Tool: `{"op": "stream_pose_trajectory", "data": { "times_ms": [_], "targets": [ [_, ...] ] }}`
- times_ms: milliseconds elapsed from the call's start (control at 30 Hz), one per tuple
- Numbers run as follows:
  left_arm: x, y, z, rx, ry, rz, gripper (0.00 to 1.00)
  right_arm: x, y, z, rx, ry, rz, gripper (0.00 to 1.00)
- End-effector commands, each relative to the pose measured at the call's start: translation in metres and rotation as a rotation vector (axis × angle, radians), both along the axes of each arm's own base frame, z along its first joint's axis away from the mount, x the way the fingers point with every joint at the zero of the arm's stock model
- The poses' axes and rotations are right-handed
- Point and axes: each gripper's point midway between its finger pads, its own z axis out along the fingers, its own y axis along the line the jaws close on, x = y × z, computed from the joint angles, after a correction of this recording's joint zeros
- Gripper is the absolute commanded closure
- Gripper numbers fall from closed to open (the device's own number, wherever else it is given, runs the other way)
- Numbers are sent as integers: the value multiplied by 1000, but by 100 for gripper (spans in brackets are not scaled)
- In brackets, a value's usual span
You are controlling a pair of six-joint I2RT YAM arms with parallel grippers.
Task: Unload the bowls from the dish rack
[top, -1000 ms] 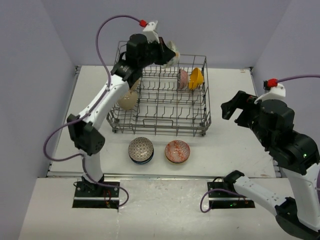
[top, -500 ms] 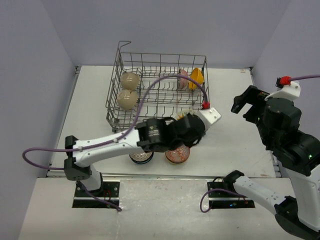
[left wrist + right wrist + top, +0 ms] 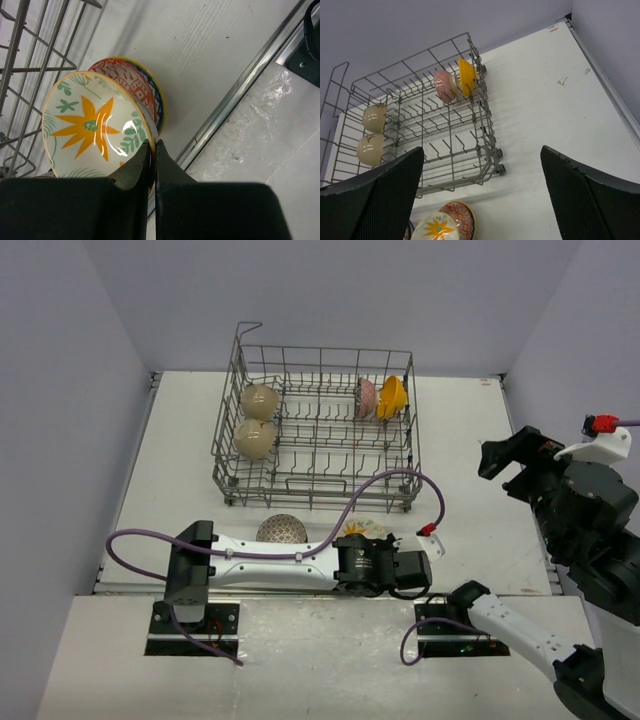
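The dish rack (image 3: pixel 315 502) stands mid-table (image 3: pixel 460 440) toward the back edge, with four bowls (image 3: pixel 259 400) inside. The left gripper (image 3: pixel 152 150) is pinched tight on the flowered bowl's (image 3: pixel 90 125) rim, over the red bowl (image 3: pixel 140 87) by the front edge. The right gripper (image 3: pixel 481 149) gapes wide and empty above the bare right side.

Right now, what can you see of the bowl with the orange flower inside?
The flower bowl is small, round and shiny, like glazed ceramic: cream inside, with an orange star-shaped flower, green leaves and a yellowish rim. The left pincer is shut on its rim, holding it tilted over a red patterned bowl, near the dish rack. Whether the bowls touch, I cannot tell.
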Motion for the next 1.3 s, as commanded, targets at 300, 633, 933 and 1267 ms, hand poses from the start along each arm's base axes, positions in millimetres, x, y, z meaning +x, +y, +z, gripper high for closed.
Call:
{"op": "stream_pose_trajectory", "data": {
  "times_ms": [300, 633, 933, 1267],
  "targets": [
    [18, -5, -58, 37, -90, 36, 100, -18, -5, 0, 71, -16, 4, 1],
    [35, -16, -39, 16, -154, 59, 100, -16, 0, -2, 82, 1, 21, 1],
    [49, -11, -40, 20, -156, 71, 100, -13, 1, -2, 67, 7, 22, 1],
    [51, -11, -47, 19, -121, 73, 100, -10, 4, -5, 61, 15, 30, 1]
  ]
}}
